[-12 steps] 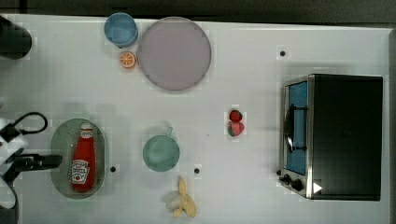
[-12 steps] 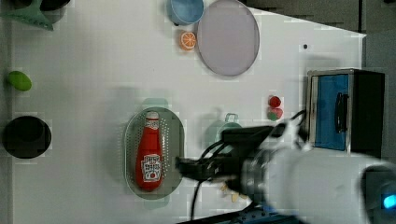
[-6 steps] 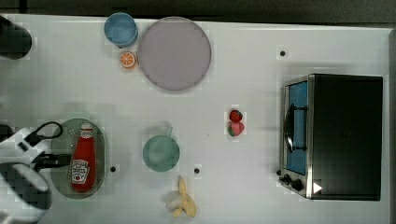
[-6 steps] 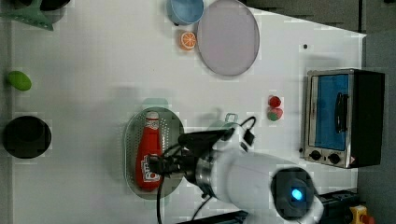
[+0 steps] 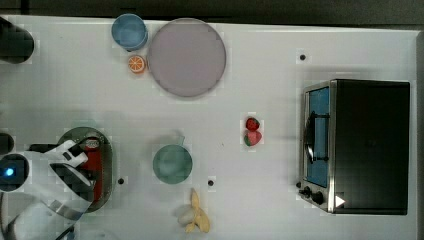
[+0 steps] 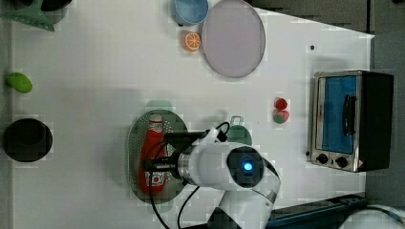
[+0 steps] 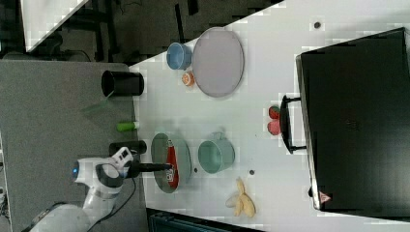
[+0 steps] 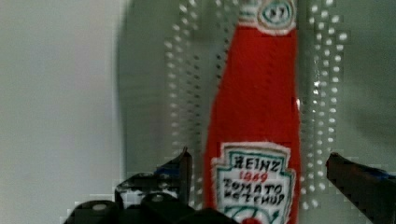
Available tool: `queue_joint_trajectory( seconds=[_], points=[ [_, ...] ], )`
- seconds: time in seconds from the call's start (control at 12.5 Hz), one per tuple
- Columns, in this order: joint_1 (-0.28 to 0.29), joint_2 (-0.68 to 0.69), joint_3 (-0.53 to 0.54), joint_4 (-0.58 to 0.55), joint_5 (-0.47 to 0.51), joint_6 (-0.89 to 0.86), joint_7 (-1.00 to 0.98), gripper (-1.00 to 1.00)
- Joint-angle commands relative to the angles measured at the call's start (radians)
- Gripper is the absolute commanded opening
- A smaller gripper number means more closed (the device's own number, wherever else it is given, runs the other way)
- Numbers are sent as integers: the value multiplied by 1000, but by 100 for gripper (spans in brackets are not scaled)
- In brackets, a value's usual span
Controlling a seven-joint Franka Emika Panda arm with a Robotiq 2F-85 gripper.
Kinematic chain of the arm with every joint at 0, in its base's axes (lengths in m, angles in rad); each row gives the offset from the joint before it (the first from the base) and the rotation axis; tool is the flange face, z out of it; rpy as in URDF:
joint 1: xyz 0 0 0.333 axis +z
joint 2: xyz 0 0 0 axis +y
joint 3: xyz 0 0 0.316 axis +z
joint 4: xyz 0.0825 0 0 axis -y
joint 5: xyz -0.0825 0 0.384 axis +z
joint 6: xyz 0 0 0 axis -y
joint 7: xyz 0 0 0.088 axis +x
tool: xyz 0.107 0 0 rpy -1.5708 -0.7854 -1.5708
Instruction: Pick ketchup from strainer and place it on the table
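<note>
The ketchup (image 8: 254,116) lies flat on its side inside the strainer (image 6: 136,157), a pale green oval colander with small holes in its bottom. In the left view the bottle's white cap points toward the left view's top and its white-and-red label sits near the lower end of the strainer. The strainer rests on the white desk (image 5: 260,65) close to the top view's left edge.

The gripper (image 8: 261,175) hangs over the bottle with its jaws spread wide apart. In the wrist view one dark finger stands on each side of the label, and neither finger touches the red body; the bottle is not held. In the left view the white arm reaches in from the lower edge and its dark fingers (image 6: 157,164) lie across the lower half of the bottle. In the right view the gripper (image 7: 162,166) sits over the strainer's middle.

Beside the strainer, toward the top view's right, stands a round teal cup (image 5: 172,163), and a peeled banana (image 5: 196,217) lies below it. Two strawberries (image 5: 252,131) lie farther right, near a toaster oven (image 5: 357,145). A large grey plate (image 5: 186,57), an orange slice (image 5: 136,64) and a blue cup (image 5: 129,31) sit near the top view's upper edge.
</note>
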Motion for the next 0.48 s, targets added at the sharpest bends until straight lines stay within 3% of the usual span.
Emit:
queue_joint_trajectory(
  seconds=[0.08,0.48],
  points=[
    [2,5,-5,11,-78,68,141,100],
    [34,94,-47,38,-150,88,184,100]
  ],
)
